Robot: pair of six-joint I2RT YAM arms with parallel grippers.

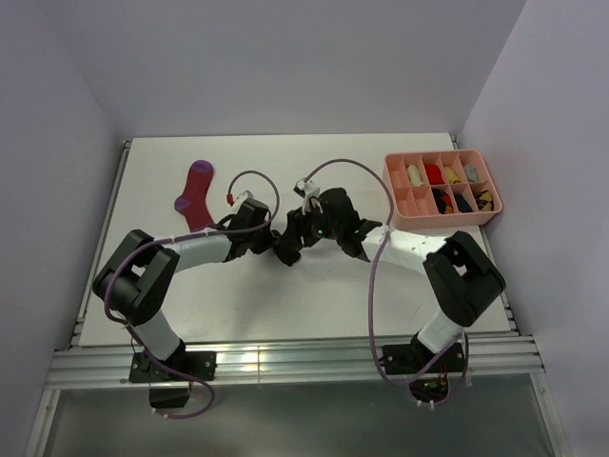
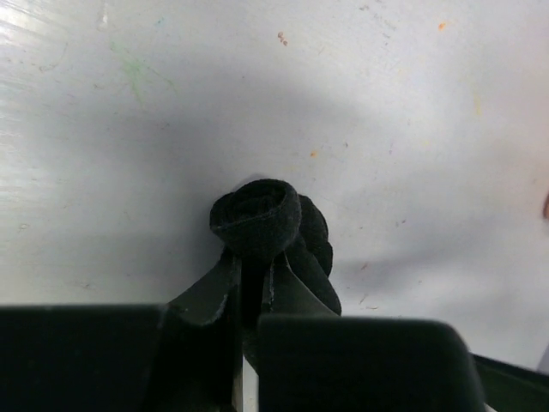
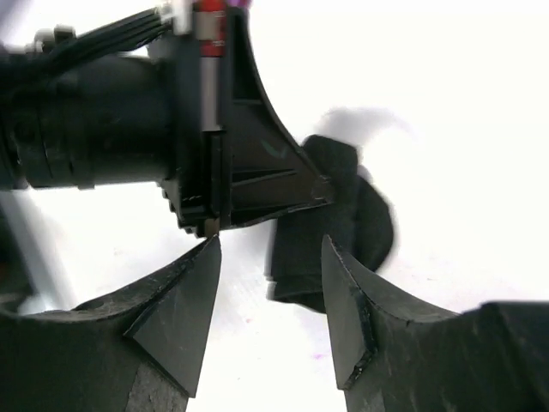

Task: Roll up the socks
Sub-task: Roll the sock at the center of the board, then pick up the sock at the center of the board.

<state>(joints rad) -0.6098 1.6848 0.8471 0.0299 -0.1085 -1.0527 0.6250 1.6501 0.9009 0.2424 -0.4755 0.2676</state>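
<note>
The black ankle sock (image 2: 257, 219) is rolled into a tight bundle, and my left gripper (image 2: 250, 276) is shut on it, holding it just above the white table. In the top view the sock (image 1: 286, 253) sits mid-table between the left gripper (image 1: 276, 242) and the right gripper (image 1: 297, 235). My right gripper (image 3: 270, 257) is open and empty. The sock (image 3: 334, 227) hangs just beyond its fingertips, partly behind the right one. The magenta sock (image 1: 197, 195) lies flat at the far left. No loose cream sock is in view.
The pink compartment tray (image 1: 486, 216) stands at the far right and holds several rolled items. The left gripper's body (image 3: 240, 163) fills the upper left of the right wrist view, very close to the right fingers. The enclosure walls border the table.
</note>
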